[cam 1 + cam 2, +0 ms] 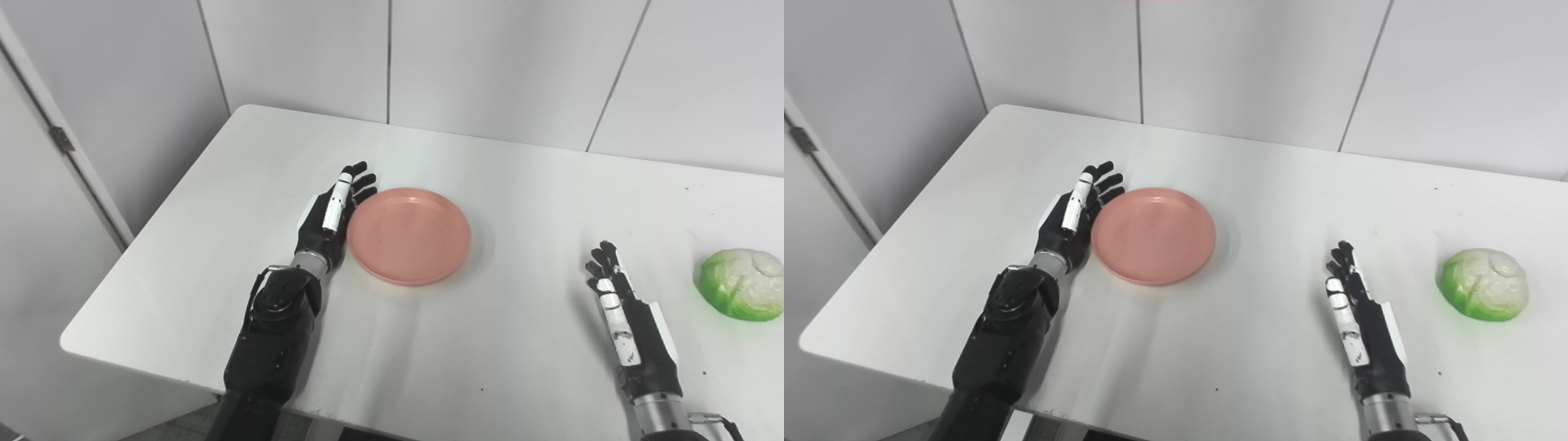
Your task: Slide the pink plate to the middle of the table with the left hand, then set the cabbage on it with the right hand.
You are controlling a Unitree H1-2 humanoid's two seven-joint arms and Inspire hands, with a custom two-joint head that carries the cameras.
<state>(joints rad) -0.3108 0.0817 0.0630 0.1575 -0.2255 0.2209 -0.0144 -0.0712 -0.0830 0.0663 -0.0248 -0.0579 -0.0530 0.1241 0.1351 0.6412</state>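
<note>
White wall panels stand behind your smooth white rectangular table (520,343), which fills most of both views. On it, the round pink plastic plate (409,236) lies left of the middle, empty. Your black left hand (331,217) stands on edge just beside the plate's left rim, fingers slightly bent and spread apart, gripping nothing; it looks to be touching the rim, though you cannot be sure of contact from here. Your black right hand (1356,315) rests near the front right of the table, fingers extended and loosely together, holding nothing. The pale green round cabbage (1484,285) sits apart from it, further right.

Judging by this, you are in the sliding step: the plate seems short of the centre. Your next move calls for a steady sideways push to the right, palm kept low against the rim so that it does not ride over.

Only the right eye view shows the whole cabbage; the left eye view clips its edge but shows a door hinge (62,138) clearly.
</note>
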